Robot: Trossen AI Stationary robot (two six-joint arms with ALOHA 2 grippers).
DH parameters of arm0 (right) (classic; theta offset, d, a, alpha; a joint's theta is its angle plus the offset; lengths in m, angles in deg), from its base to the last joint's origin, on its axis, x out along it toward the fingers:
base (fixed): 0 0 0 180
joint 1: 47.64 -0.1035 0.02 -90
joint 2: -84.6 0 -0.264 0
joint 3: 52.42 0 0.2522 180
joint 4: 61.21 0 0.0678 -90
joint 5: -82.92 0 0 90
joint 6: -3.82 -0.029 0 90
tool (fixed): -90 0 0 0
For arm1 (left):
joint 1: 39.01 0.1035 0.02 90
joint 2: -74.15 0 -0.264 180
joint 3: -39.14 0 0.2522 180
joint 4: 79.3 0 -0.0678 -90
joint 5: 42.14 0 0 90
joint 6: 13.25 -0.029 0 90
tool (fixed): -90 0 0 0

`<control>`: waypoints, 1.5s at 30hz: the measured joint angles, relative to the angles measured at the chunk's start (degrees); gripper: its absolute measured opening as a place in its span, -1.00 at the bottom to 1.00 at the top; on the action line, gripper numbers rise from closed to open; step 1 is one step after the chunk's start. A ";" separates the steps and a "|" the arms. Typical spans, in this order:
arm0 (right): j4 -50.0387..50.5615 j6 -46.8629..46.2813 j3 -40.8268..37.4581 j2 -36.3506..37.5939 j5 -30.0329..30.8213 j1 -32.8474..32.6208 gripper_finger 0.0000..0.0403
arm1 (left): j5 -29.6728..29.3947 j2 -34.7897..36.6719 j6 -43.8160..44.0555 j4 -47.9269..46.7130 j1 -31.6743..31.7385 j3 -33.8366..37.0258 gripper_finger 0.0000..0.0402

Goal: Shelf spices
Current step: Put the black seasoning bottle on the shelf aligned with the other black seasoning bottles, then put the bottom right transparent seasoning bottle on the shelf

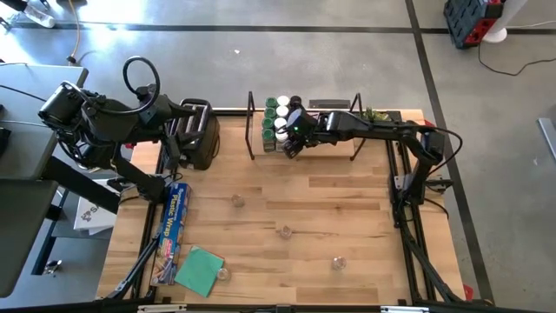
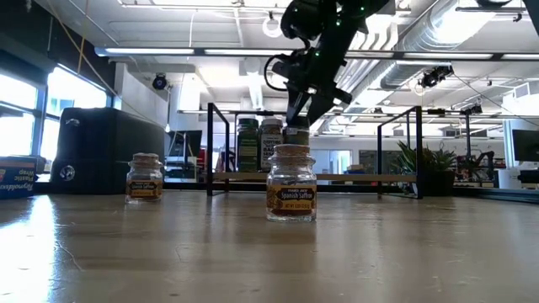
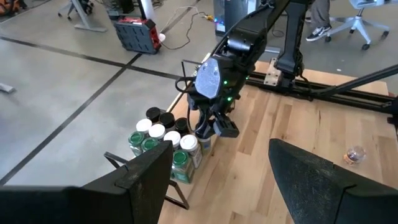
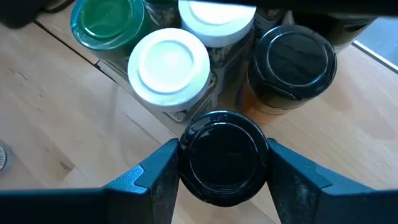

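Observation:
The shelf [image 1: 334, 146] stands at the table's far edge, and a cluster of spice jars [image 1: 276, 122] with green, white and black tops fills its left end. My right gripper [image 1: 294, 139] hangs over the near edge of that cluster, opening around a black-topped jar [image 4: 224, 155]. In the low view the jar [image 2: 296, 137] shows under the gripper; a nearer jar hides its base. Several pale-topped jars [image 1: 284, 231] stand loose on the table. My left gripper [image 1: 187, 117] waits open above the toaster. My right gripper flanks the black-topped jar at its lid [image 4: 186, 155], one finger [image 4: 158, 177] on each side. The fingers come from above, pointing down. The jar is upright beside a white-topped jar [image 4: 169, 62]. Whether its base rests on the shelf cannot be told.
A black-and-silver toaster [image 1: 198, 132] sits left of the shelf. A plastic wrap box [image 1: 171, 228] and a green cloth [image 1: 200, 269] lie near the table's left front. A small plant [image 1: 375, 115] stands beside the shelf's right end. Several cork-topped jars [image 2: 290, 183] [image 2: 145, 177] stand mid-table.

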 joint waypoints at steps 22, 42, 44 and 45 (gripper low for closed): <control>-1.45 0.50 0.00 1.36 0.26 0.02 0.15 | 0.63 -0.33 0.50 0.02 0.00 -0.01 0.30; 15.27 -3.44 -2.61 20.56 -16.63 -34.45 0.15 | -1.16 -0.33 -2.60 -0.04 0.04 0.00 0.30; 12.30 -0.55 -5.32 19.70 -20.58 -40.95 0.15 | -1.41 -0.33 -2.71 -0.04 0.04 -0.02 0.30; 11.29 0.08 -6.55 19.12 -22.40 -43.70 0.15 | -1.61 -0.33 -2.82 -0.04 0.04 0.00 0.30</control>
